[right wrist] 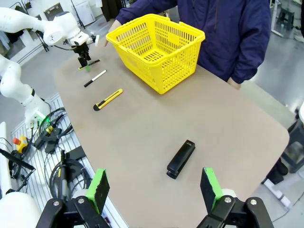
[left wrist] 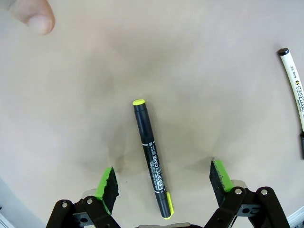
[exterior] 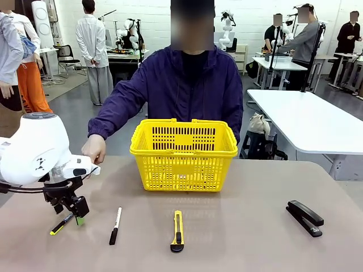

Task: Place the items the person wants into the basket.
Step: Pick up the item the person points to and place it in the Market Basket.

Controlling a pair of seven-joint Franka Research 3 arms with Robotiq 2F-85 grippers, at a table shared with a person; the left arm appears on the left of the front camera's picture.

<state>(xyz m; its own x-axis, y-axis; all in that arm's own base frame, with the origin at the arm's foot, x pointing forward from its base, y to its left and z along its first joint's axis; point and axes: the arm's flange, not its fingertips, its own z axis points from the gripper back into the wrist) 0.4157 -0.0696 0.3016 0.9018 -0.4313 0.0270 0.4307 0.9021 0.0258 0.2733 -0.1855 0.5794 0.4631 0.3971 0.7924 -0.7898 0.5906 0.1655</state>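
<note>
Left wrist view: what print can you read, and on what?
"OPTEX CARE": along the barrel of the pen.
Smaller print beside it: too small to read.
Marker: black print, too blurred to read.

Four items in a row on the table (exterior: 244, 243), in front of the basket (exterior: 183, 170).
From the robot's left lie the pen (exterior: 61, 224), marker (exterior: 115, 225), box cutter (exterior: 177, 231) and, well apart at the right, the stapler (exterior: 305, 217). The basket stands behind the box cutter, with the person (exterior: 176, 90) behind it and the person's hand (exterior: 94, 149) to its left. The left gripper (exterior: 69, 214) straddles the pen.
</note>
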